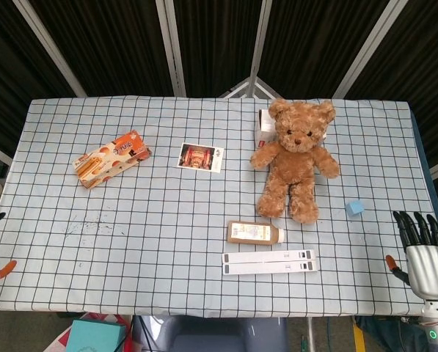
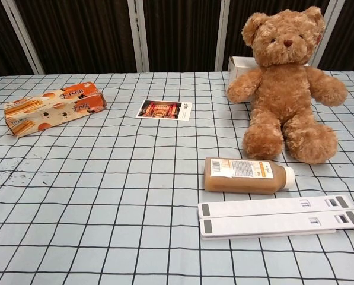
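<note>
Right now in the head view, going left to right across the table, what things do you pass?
Orange snack box → photo card → brown bottle lying on its side → teddy bear → small blue cube → right hand, open at the table's edge.

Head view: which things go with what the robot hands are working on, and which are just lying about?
In hand: right robot hand, fingers spread, holding nothing; blue cube nearest it.
Lying about: teddy bear, bottle, white strips, photo card, snack box.
</note>
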Action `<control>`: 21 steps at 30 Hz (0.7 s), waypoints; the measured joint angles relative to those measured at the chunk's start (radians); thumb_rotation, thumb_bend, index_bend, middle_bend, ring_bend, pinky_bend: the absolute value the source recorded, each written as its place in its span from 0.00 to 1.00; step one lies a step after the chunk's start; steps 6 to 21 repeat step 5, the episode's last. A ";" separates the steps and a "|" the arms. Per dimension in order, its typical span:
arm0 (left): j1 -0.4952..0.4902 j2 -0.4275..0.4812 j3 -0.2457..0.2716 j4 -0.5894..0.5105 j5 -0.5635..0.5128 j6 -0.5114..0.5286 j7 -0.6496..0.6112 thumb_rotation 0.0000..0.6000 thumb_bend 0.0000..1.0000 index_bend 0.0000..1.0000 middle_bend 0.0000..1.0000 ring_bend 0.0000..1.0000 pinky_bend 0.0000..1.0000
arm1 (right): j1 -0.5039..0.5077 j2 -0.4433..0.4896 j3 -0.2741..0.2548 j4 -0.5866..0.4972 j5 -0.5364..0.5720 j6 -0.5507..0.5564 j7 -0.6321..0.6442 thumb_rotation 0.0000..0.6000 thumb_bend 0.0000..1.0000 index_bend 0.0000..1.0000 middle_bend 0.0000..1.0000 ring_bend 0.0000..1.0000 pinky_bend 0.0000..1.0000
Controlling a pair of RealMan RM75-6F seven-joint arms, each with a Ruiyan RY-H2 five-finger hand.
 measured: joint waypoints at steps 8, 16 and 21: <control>-0.001 -0.006 0.004 0.001 0.013 0.004 0.013 1.00 0.24 0.13 0.00 0.00 0.03 | 0.002 0.011 -0.021 0.020 -0.017 -0.039 0.029 1.00 0.28 0.05 0.13 0.05 0.00; -0.001 -0.006 0.004 0.001 0.013 0.004 0.013 1.00 0.24 0.13 0.00 0.00 0.03 | 0.002 0.011 -0.021 0.020 -0.017 -0.039 0.029 1.00 0.28 0.05 0.13 0.05 0.00; -0.001 -0.006 0.004 0.001 0.013 0.004 0.013 1.00 0.24 0.13 0.00 0.00 0.03 | 0.002 0.011 -0.021 0.020 -0.017 -0.039 0.029 1.00 0.28 0.05 0.13 0.05 0.00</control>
